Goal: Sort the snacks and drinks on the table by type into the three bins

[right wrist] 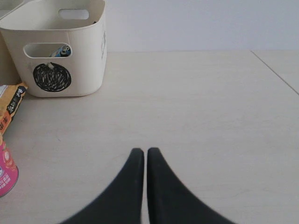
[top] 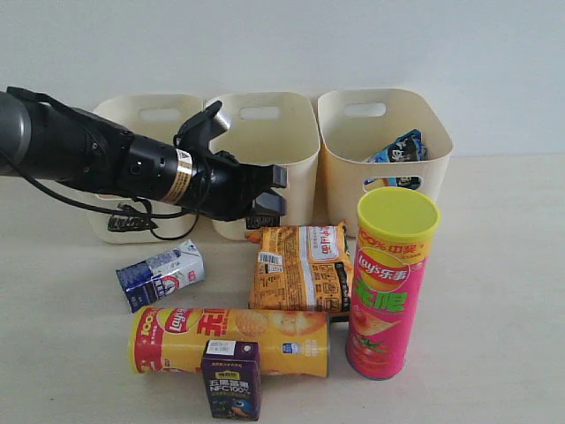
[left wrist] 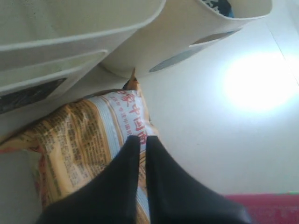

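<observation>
Snacks and drinks wait on the pale table (top: 494, 291) in front of 3 cream bins: left (top: 113, 113), middle (top: 298, 132) and right (top: 349, 150).

I count 4 snacks. 3 are on the table and 1, a blue bag (top: 399, 148), is inside the right bin. The orange bag (top: 300, 265) lies flat, printed with red Chinese characters and a barcode. 2 tubes carry the Lay's logo. The pink tube (top: 388, 300), topped by a yellow-green lid, stands upright just beside the orange bag. The yellow-orange tube (top: 234, 340) lies on its side in front of that bag.

There are 2 drinks. The dark purple juice box (top: 231, 380), marked NFC100%, stands against the lying tube. The blue-and-white milk box (top: 161, 276) lies tilted near the left bin.

My left gripper (top: 281, 190) hangs in front of the middle bin, over the far edge of the orange bag. Its fingers are pressed together, and I see nothing between them.

My right gripper (right wrist: 141, 150) is also closed, with its tips together over bare table. From its wrist camera, the right bin shows 1 scribbled black circle (right wrist: 52, 77) under its handle slot.
</observation>
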